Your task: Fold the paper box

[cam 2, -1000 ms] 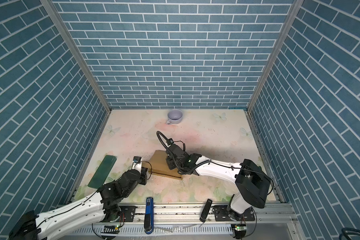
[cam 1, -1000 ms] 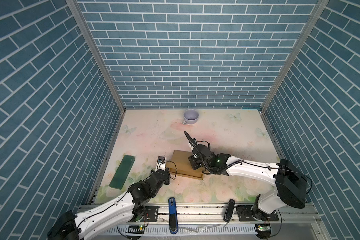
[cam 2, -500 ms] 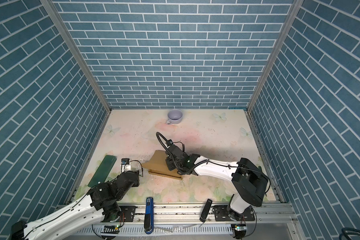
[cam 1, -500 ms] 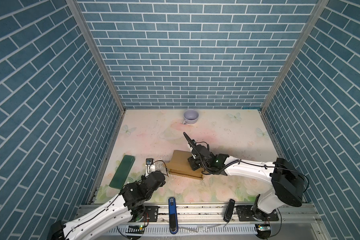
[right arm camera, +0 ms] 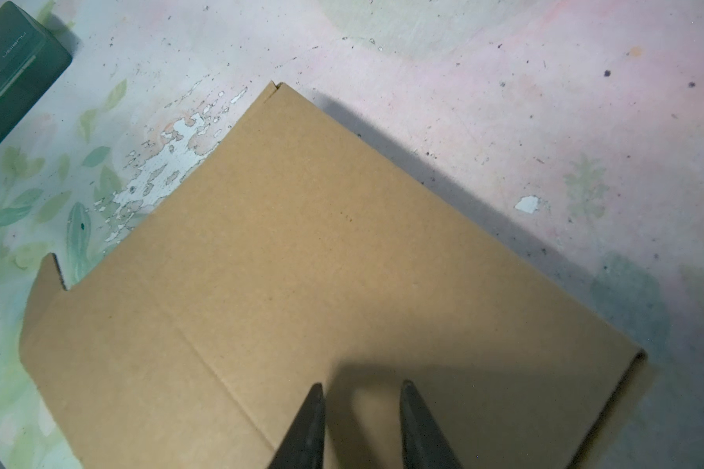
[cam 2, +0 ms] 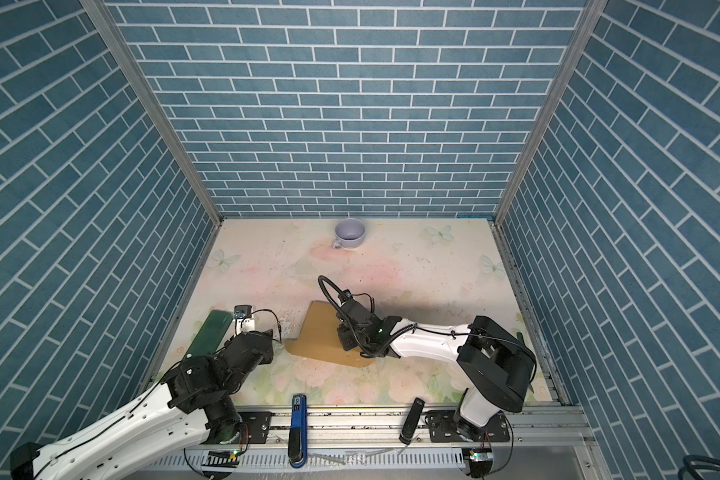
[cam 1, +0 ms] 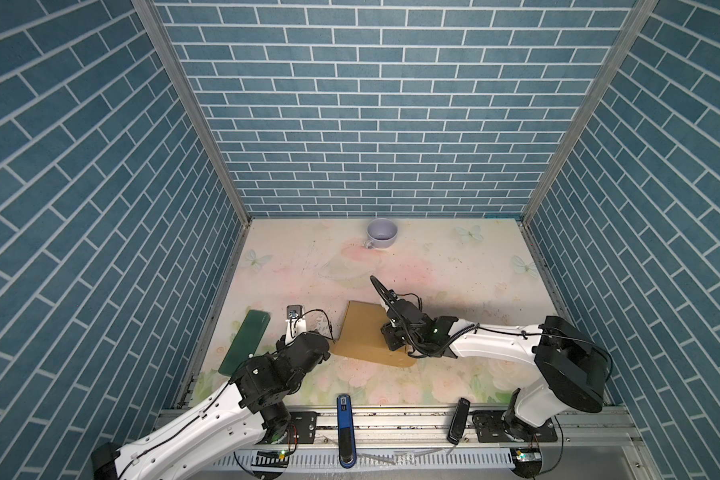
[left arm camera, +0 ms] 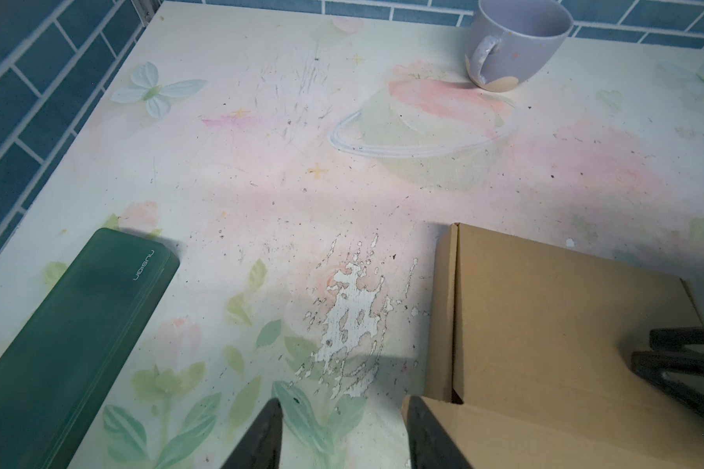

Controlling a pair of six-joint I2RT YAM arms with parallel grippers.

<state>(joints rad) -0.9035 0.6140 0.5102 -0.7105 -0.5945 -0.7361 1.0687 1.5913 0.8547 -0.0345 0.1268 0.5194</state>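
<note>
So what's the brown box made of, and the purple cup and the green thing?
The paper box looks like plain brown cardboard: matte and fibrous, with creased fold lines and a cut tab. The mug seems to be glazed ceramic: smooth lilac with tiny speckles and beige patches near the base. The green case is probably plastic: smooth, opaque, with small printed lettering.

The dark green case (left arm camera: pixel 70 345) bears the word "nusign" in pale letters. The lettering sits near one end, along the case's length.

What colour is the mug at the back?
Pale lilac mug, cream patch near its base; clearest in the left wrist view.
</note>
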